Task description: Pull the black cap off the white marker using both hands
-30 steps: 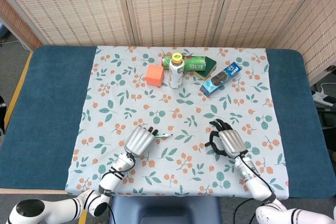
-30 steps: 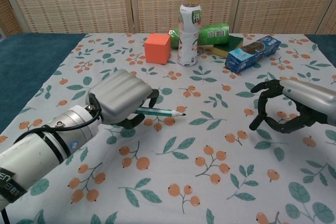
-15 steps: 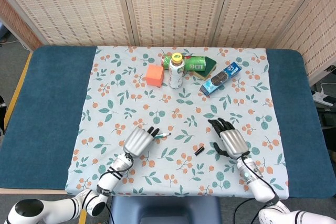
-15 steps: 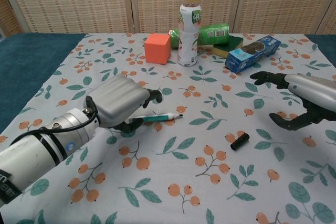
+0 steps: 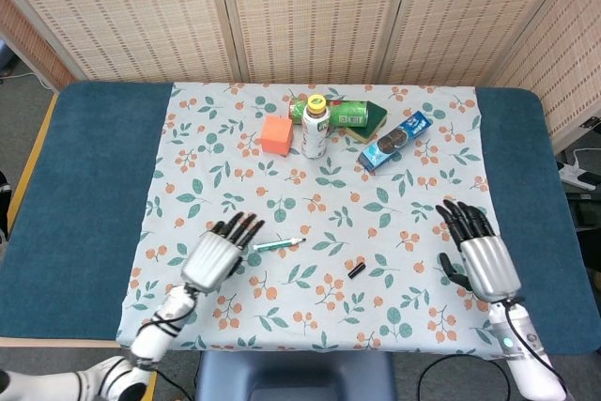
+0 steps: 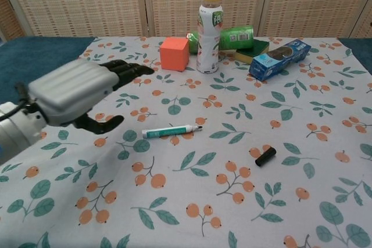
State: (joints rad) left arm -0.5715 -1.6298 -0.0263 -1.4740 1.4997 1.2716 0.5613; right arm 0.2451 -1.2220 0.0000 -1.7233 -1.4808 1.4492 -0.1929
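The white marker [image 5: 278, 244] [image 6: 172, 131], with a green label band and a bare tip, lies flat on the flowered cloth with nothing touching it. Its black cap [image 5: 357, 269] [image 6: 265, 156] lies apart from it to the right on the cloth. My left hand [image 5: 214, 257] [image 6: 75, 92] hovers left of the marker, fingers spread and empty. My right hand [image 5: 484, 260] is far to the right of the cap, also spread and empty; the chest view does not show it.
At the back of the cloth stand an orange cube [image 5: 275, 135] [image 6: 174, 53], a yellow-capped bottle [image 5: 315, 127] [image 6: 209, 32], a green can on its side [image 5: 349, 114] [image 6: 235, 37] and a blue biscuit pack [image 5: 395, 141] [image 6: 279, 57]. Blue table surface [image 5: 84, 185] flanks the cloth.
The left hand let go of the marker and drew back left, leaving it on the cloth. The right hand dropped the cap, opened and pulled away to the right.
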